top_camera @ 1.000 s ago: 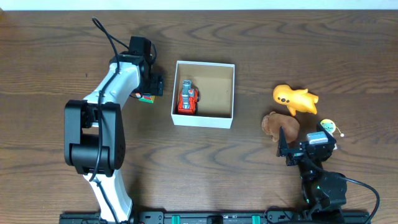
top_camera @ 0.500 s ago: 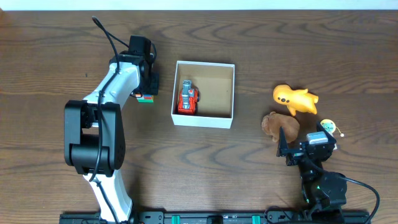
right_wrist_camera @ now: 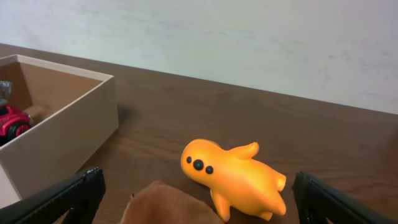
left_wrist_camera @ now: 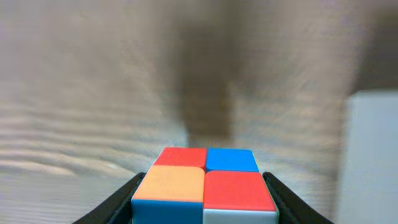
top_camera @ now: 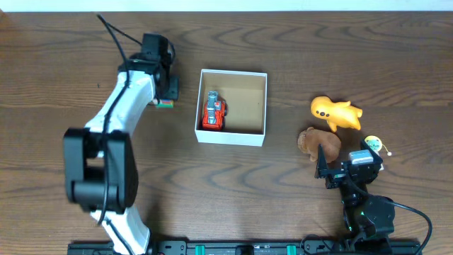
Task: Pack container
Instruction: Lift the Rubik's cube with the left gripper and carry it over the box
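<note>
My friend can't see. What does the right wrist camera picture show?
An orange seal-like toy lies on the dark wood table, ahead of the open right end effector. A brown furry toy peeks in below, and the container at left holds a red toy car.

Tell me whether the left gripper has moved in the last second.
Yes. Holding the cube, the left gripper shifted slightly up the overhead view, toward the container's far edge; the container stayed put.
</note>
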`<state>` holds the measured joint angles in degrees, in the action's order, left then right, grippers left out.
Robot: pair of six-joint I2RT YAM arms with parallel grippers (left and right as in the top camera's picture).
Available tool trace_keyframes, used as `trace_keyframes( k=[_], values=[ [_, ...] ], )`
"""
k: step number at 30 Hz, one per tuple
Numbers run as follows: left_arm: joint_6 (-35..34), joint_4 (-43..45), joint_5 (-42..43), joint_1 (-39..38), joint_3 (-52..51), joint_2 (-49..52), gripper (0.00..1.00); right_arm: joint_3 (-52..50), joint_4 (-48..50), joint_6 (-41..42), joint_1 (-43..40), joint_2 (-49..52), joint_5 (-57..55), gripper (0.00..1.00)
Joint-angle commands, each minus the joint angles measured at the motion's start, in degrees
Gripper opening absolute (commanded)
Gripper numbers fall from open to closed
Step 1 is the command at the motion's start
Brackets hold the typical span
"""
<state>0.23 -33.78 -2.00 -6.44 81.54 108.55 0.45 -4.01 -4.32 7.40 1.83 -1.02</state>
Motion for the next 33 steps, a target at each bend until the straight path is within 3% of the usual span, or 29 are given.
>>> trace_keyframes(
  k=[1,8,17,33],
  values=[
    [0.15,2.23,0.02,-0.72,2.82,-6.62,0.45,-0.13,-0.24,0.85,-0.26,-0.13,-0.02,0.99],
    [-0.04,10.23,2.93,-4.31,2.82,-12.90,0.44,-0.13,-0.24,0.85,-0.26,-0.13,-0.04,0.99],
    [-2.01,17.38,5.73,-10.93,2.82,-13.14,0.40,-0.13,-0.24,0.85,-0.26,-0.13,-0.04,0.99],
    [-10.62,16.04,6.12,-19.54,2.69,-8.90,0.40,-0.13,-0.24,0.85,-0.26,-0.13,-0.02,0.99]
  ],
)
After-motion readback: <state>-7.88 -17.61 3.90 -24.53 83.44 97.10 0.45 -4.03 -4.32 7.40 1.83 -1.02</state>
